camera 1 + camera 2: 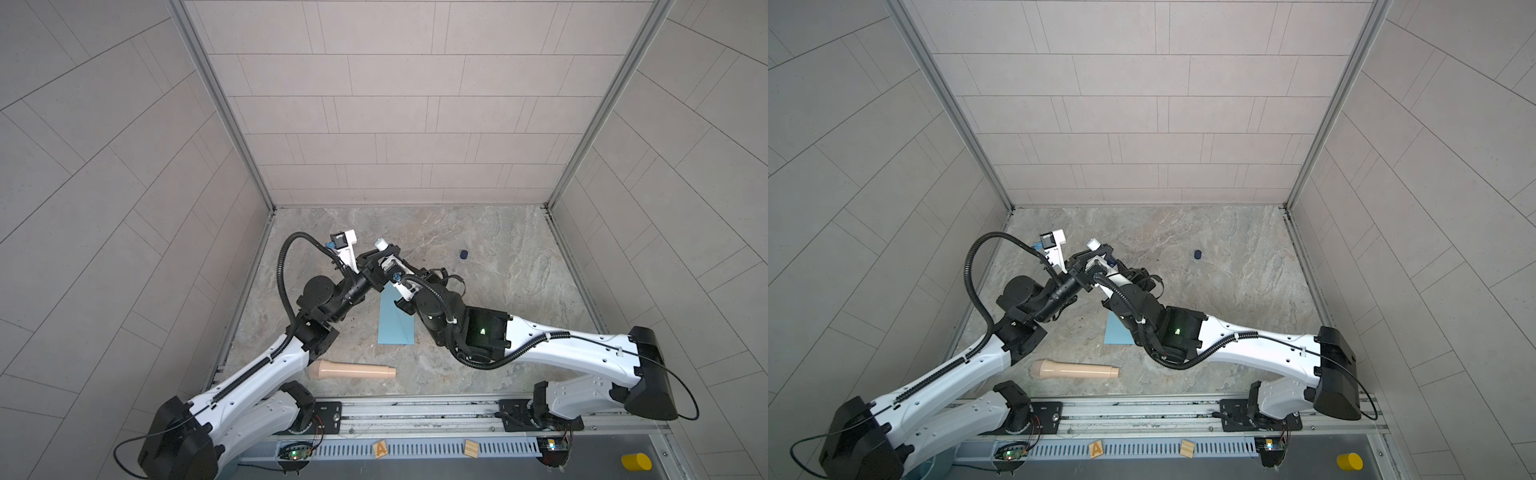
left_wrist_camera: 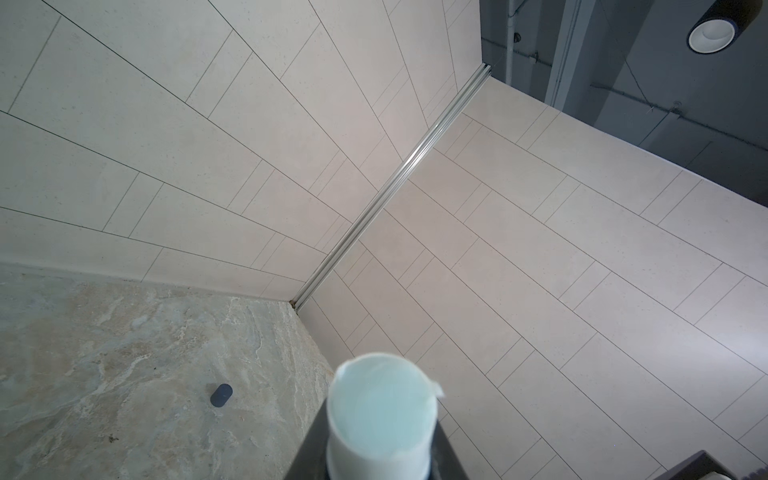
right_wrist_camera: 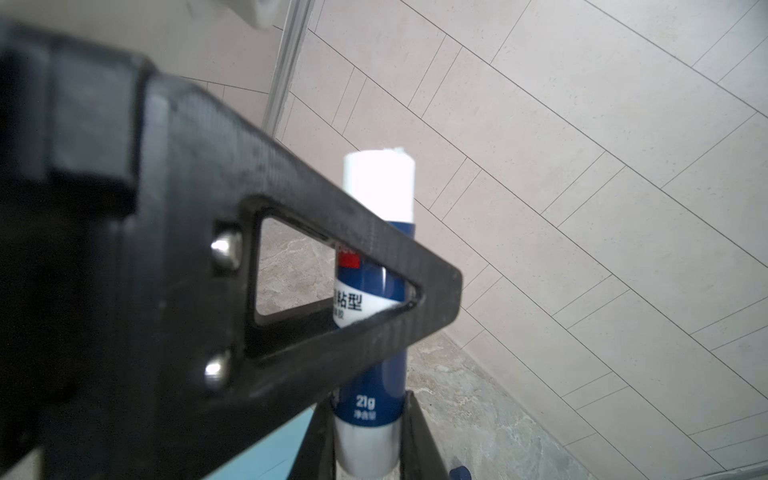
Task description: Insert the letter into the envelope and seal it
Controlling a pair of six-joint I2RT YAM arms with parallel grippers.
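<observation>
Both grippers are pinching the uncapped glue stick (image 3: pixel 376 374) above the envelope (image 1: pixel 395 324), left gripper (image 2: pixel 380 457) higher, right gripper (image 3: pixel 368 436) at its base. The letter isn't showing, so it's probably already inside. Gluing and sealing are looking like what's left.

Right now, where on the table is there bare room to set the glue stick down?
Bare: the far right, between the dark cap and the right wall, and the strip along the back wall. Crowded: centre-left, with the envelope, left arm, right arm and beige cylinder.
</observation>
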